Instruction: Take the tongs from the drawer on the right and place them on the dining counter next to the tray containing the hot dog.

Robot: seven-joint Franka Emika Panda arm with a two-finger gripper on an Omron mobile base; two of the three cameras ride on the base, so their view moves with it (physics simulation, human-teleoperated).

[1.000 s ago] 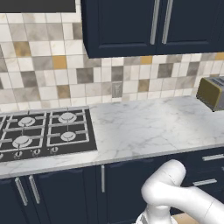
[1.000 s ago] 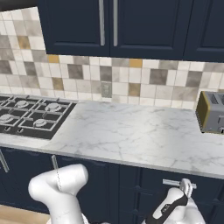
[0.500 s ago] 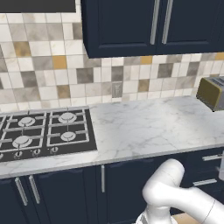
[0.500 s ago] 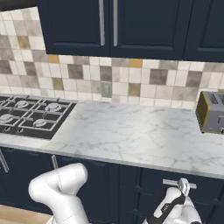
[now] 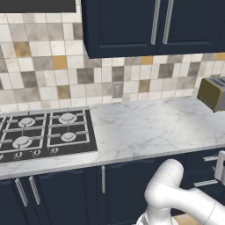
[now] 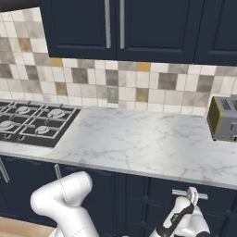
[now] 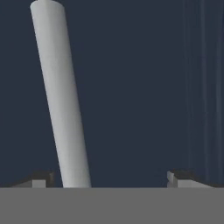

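Note:
The drawer (image 6: 152,186) is a navy-blue front under the marble worktop, closed, with a short silver bar handle (image 6: 184,193). My gripper (image 6: 192,198) is right at that handle, at the far right edge of the left base view (image 5: 220,166). In the hand view the handle (image 7: 61,96) runs as a slanted grey bar across the navy drawer front (image 7: 144,87), between my two dark fingertips (image 7: 40,178). The gripper (image 7: 109,179) is open and holds nothing. The tongs are hidden inside the drawer. The dining counter, tray and hot dog are out of view.
A black stove (image 5: 44,134) sits at the left of the marble worktop (image 6: 139,143), and a toaster (image 6: 224,118) stands at its right end. Navy cabinet doors (image 5: 61,193) with vertical handles lie below, and upper cabinets (image 6: 120,28) hang above.
The hand has edged slightly closer to the drawer handle. The jaws stay wide apart and the base has not moved.

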